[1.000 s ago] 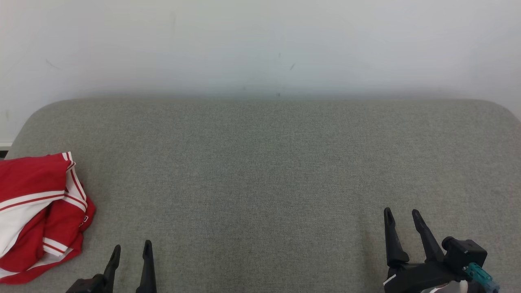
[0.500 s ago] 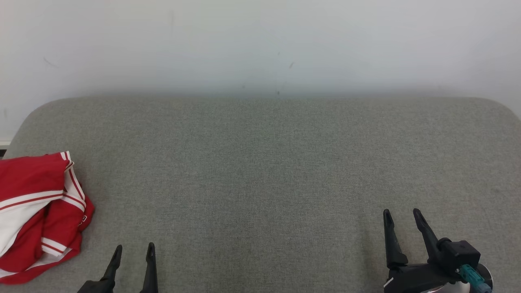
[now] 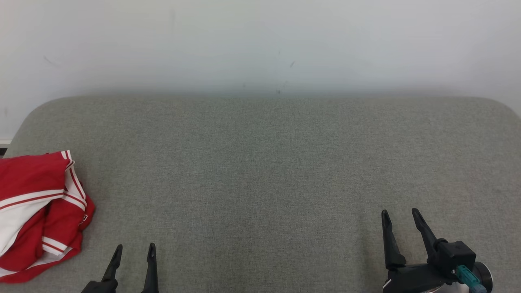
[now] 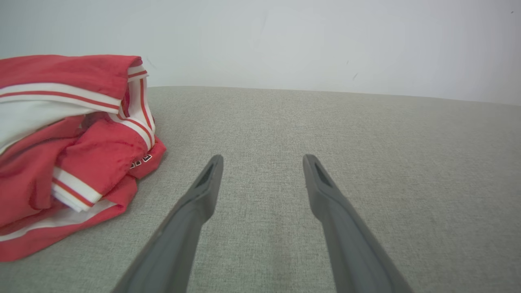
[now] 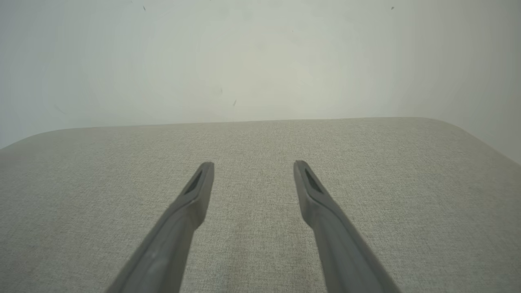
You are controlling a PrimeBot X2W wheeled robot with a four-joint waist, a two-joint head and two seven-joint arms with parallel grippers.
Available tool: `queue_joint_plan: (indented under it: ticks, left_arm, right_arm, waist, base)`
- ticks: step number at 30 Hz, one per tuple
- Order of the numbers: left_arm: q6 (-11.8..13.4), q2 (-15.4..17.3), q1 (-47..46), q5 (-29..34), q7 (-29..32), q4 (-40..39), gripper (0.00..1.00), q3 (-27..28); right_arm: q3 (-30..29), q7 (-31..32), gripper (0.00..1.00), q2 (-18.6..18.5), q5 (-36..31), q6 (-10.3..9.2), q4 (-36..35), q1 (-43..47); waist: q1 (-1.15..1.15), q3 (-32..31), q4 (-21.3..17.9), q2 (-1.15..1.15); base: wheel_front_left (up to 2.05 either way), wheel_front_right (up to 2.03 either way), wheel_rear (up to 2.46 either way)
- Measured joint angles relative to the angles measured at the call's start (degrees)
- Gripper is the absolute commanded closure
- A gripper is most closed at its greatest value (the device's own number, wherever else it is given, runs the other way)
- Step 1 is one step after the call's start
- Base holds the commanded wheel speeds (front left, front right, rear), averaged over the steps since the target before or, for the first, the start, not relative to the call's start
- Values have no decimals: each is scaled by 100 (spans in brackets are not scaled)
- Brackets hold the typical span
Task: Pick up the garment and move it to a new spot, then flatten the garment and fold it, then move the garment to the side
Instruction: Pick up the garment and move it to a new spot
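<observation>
A crumpled red garment (image 3: 36, 211) with white stripes lies bunched at the left edge of the grey fabric surface (image 3: 260, 171); the left wrist view has it at the left (image 4: 69, 150). To the right of the garment and apart from it, my left gripper (image 3: 135, 248) stands open at the lower left, nothing between its fingers (image 4: 262, 158). Over bare fabric at the lower right, my right gripper (image 3: 399, 212) is open and empty too (image 5: 253, 163).
The grey surface has rounded far corners and ends against a pale wall (image 3: 260, 44). Its left edge runs just behind the garment. The right edge curves away in the right wrist view, where the surface (image 5: 468, 134) drops off.
My right gripper has turned a little. The left gripper has stayed at the same height. The garment has not moved.
</observation>
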Motion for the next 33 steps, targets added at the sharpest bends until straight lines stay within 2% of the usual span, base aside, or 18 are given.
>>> queue_joint_plan:
  ticks: [12, 18, 25, 33]
  left_arm:
    - [0, -5, 8, -3, 0, 4, 0, 14]
    - [-2, -8, 4, -13, -1, 26, 0, 65]
    - [3, -11, 0, -13, -1, 58, 0, 200]
    - [56, -11, 42, -30, -1, 76, 0, 379]
  right_arm:
    - [-8, 0, 0, 22, -19, 0, 0, 3]
    - [86, -1, 0, 11, -21, 0, -25, 18]
    - [312, -11, 0, 3, -12, 0, -38, 9]
    - [598, -13, 0, -29, 63, 0, -24, -24]
  waist:
    - [0, -19, 39, 0]
    - [0, -7, 193, 0]
    - [0, 29, 617, 0]
    - [0, 86, 1374, 0]
  base:
    - [0, 0, 0]
    - [0, 0, 0]
    - [0, 0, 0]
    - [0, 0, 0]
